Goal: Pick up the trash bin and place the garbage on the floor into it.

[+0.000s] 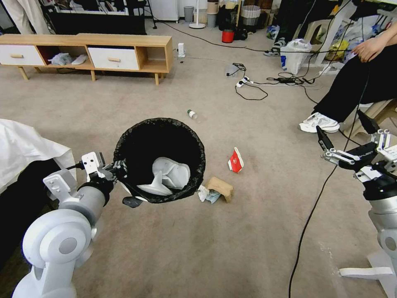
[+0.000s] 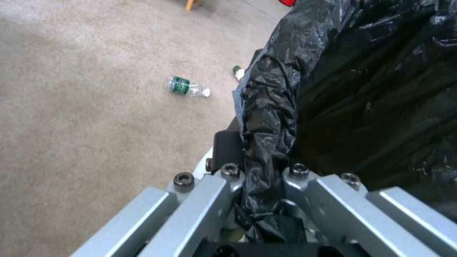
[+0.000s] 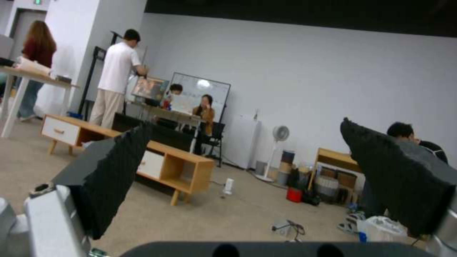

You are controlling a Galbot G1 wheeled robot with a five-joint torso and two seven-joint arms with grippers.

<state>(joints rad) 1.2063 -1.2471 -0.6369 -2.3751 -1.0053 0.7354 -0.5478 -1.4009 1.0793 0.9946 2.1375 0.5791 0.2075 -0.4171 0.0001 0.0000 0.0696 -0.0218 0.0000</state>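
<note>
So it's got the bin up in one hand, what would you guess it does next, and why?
Probably lower the right end effector, open and raised at the right, toward the red-white carton on the floor. The left end effector is shut on the trash bin rim, and the carton lies nearest the free arm.

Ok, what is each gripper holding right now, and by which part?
The left gripper holds the trash bin by its near rim, jaws shut over the black bag's folded edge. The right gripper is open, holding nothing.
</note>
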